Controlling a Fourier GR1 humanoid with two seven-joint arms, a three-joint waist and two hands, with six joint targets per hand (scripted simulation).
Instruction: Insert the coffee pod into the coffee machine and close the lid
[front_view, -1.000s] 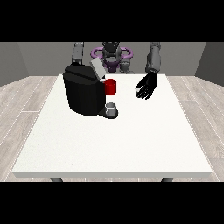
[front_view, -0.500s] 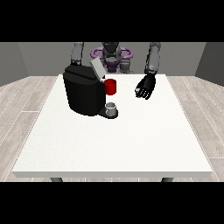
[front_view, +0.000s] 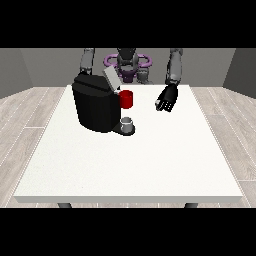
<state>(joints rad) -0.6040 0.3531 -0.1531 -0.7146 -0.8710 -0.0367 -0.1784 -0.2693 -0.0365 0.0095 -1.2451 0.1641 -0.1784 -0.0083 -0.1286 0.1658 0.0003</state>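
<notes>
**Machine crowds the far left, bench lies open elsewhere**

While the black coffee machine (front_view: 96, 107) stands on the far left part of the white bench (front_view: 135, 165), its grey lid (front_view: 111, 79) is tilted up at the top, towards the robot. A red thing at the machine (front_view: 127, 99) sits at its right side, just below the raised lid. Under that, on the machine's base, stands a small grey thing (front_view: 128, 122); whether it is the pod cannot be told, and no pod shows plainly anywhere else on the bench.

Only one hand is in view, the hand at the view's right (front_view: 166, 98). It hangs over the far part of the bench, to the right of the red thing and apart from it, holding nothing, with its fingers relaxed and pointing downward. The other arm comes down behind the machine at the view's left, and the machine's body hides its hand.

Between the visible hand and the machine there is a bare strip of bench. The whole near half of the bench is bare as well, as is the right side out to the edge. The machine sits close to the far edge and well in from the left edge.
</notes>
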